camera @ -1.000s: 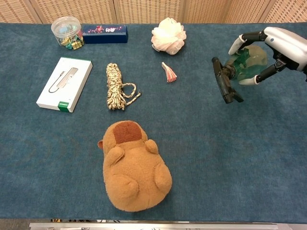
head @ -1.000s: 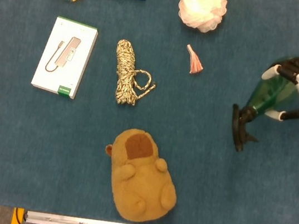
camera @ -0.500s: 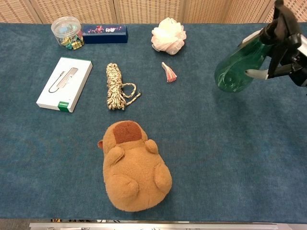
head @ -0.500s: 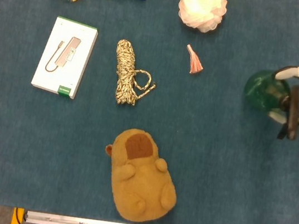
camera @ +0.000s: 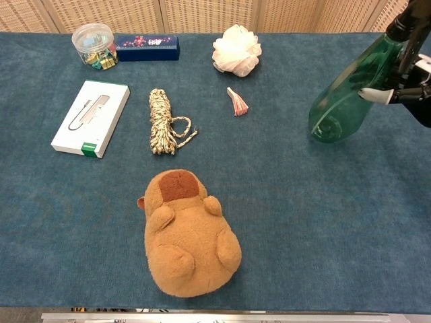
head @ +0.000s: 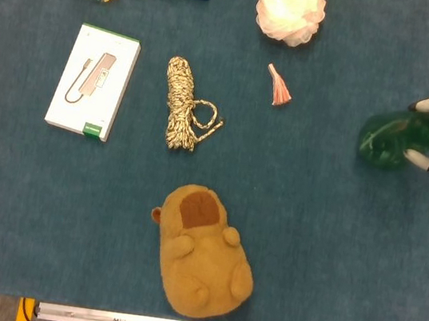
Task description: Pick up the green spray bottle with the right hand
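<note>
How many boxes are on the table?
2: a white box at the left, and a dark blue box along the far edge beside the clear tub.

On the tabletop (camera: 81, 229) we record a plush toy (camera: 186, 235) nearest the front edge. Behind it lies a rope bundle (camera: 163, 121), with a boxed adapter (camera: 90, 118) to its left and a tassel (camera: 237, 102) to its right. Along the far edge stand a jar (camera: 93, 45), a long box (camera: 147, 47) and a bath pouf (camera: 236, 50). The spray bottle (camera: 347, 95) is at the far right.
</note>
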